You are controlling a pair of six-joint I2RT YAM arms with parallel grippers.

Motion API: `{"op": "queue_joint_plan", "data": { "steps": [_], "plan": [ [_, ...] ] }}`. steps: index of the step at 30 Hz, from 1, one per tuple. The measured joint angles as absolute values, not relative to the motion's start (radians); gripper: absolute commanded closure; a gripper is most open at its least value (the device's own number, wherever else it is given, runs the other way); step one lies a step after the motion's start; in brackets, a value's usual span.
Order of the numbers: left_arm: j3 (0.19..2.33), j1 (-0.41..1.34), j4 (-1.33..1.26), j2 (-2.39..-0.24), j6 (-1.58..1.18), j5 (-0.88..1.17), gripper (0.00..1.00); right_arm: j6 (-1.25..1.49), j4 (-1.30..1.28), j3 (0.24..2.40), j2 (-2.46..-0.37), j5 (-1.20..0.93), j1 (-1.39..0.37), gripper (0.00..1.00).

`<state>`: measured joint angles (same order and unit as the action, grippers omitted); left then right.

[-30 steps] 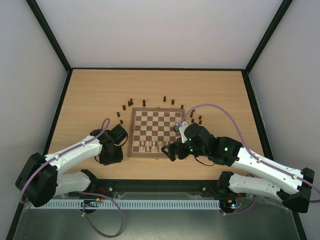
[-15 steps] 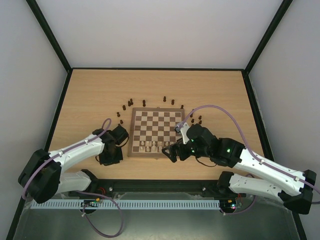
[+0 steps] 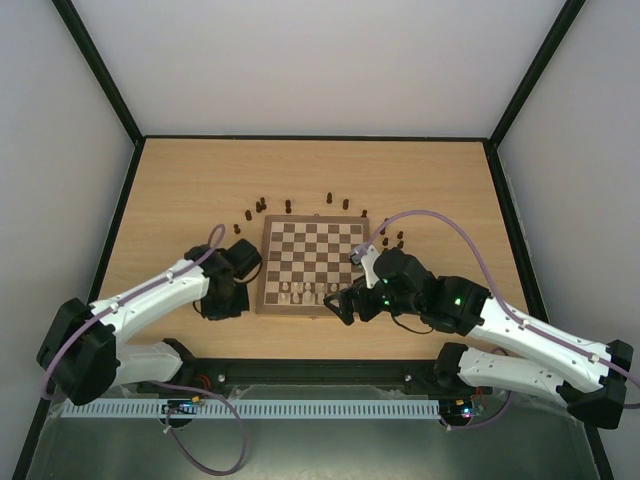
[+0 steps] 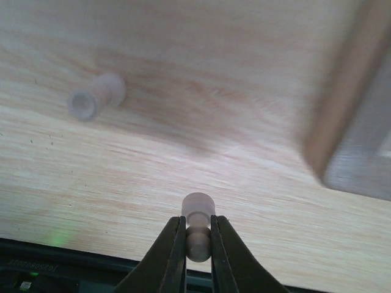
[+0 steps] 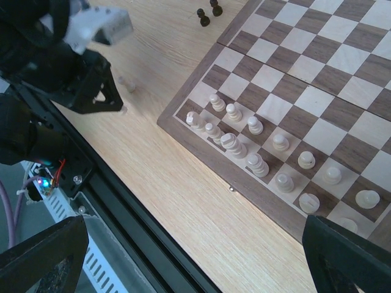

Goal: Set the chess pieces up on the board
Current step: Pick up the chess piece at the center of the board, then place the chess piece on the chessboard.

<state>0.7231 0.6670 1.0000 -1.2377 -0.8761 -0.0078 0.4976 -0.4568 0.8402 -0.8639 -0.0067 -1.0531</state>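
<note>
The left gripper [image 4: 197,244] hangs just off the board's [image 4: 357,116] near left corner. Its fingers [image 4: 173,253] are pressed onto a pale chess piece [image 4: 197,210], which sits between the tips with its flat end poking out past them. Whether it touches the tabletop [image 4: 183,152] I cannot tell. A second pale piece [image 4: 96,99] stands upright farther out from the board. The right gripper [image 5: 195,259] hovers by the board's near edge, its fingers [image 5: 43,256] spread wide around nothing, above the rows of pale pieces [image 5: 256,162].
</note>
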Motion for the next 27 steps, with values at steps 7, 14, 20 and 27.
{"op": "queue_joint_plan", "data": {
  "steps": [7,14,20,27],
  "plan": [
    [0.948,0.669,1.074,-1.280,-0.800,-0.027,0.96,0.498,-0.457,0.840,-0.871,0.012,-1.053,0.03],
    [1.056,0.669,1.069,-1.430,-0.697,-0.026,0.96,0.502,-0.457,0.840,-0.875,0.049,-1.053,0.03],
    [1.110,0.669,1.026,-1.547,-0.625,-0.020,0.96,0.506,-0.457,0.840,-0.879,0.081,-1.053,0.03],
    [1.120,0.672,0.979,-1.610,-0.582,-0.003,0.96,0.509,-0.457,0.840,-0.879,0.101,-1.053,0.03]
  ]
}}
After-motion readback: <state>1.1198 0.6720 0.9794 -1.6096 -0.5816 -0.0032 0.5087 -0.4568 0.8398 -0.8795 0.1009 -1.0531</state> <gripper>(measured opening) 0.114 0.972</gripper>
